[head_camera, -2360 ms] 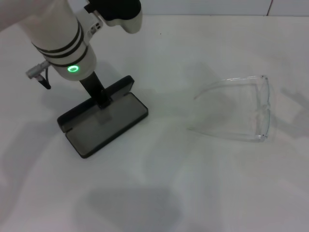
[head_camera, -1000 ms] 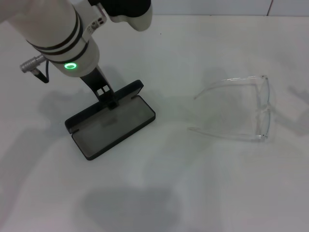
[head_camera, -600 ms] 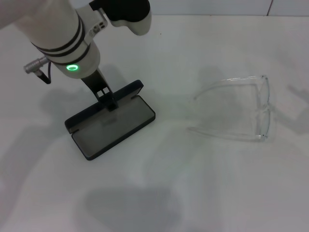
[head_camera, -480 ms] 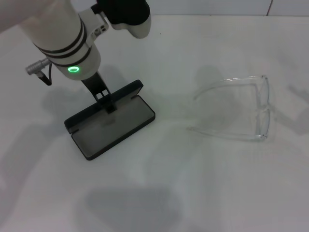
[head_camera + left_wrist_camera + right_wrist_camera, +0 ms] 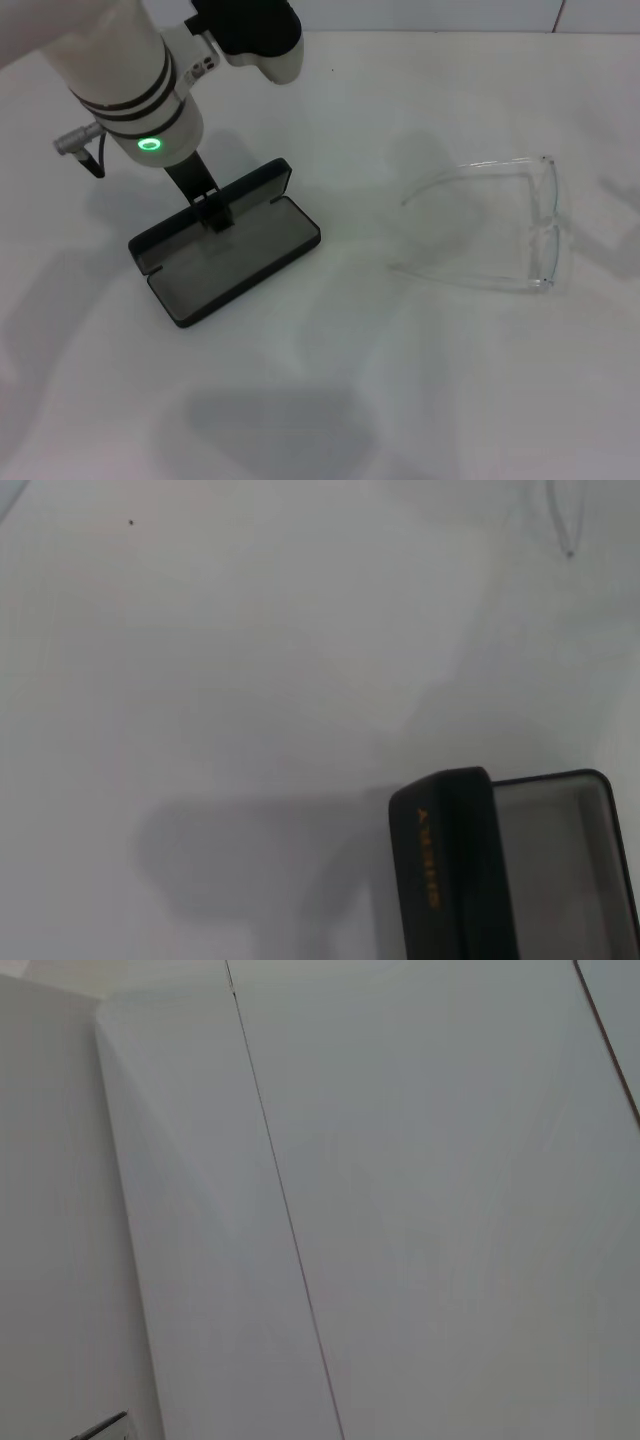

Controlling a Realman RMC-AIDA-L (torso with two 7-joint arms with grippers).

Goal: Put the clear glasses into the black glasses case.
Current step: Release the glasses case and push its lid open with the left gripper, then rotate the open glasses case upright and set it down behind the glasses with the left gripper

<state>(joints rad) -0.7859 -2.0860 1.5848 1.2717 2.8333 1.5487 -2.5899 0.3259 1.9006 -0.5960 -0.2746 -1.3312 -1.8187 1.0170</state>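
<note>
The black glasses case (image 5: 240, 255) lies open on the white table at the left, grey lining up and its lid standing at the far side. My left gripper (image 5: 213, 212) reaches down onto the middle of that lid and is part open. In the left wrist view the lid (image 5: 445, 865) shows its orange lettering, with the lined tray beside it. The clear glasses (image 5: 543, 230) lie unfolded on the table at the right, arms pointing toward the case. One arm tip (image 5: 570, 550) shows faintly in the left wrist view. My right gripper is out of view.
The white table (image 5: 330, 400) runs to a white wall at the back. The right wrist view shows only white wall panels (image 5: 400, 1210). Bare table lies between the case and the glasses.
The left gripper and the case shifted right over the earlier frames, then slightly back left and away in the last half second. The glasses have not moved.
</note>
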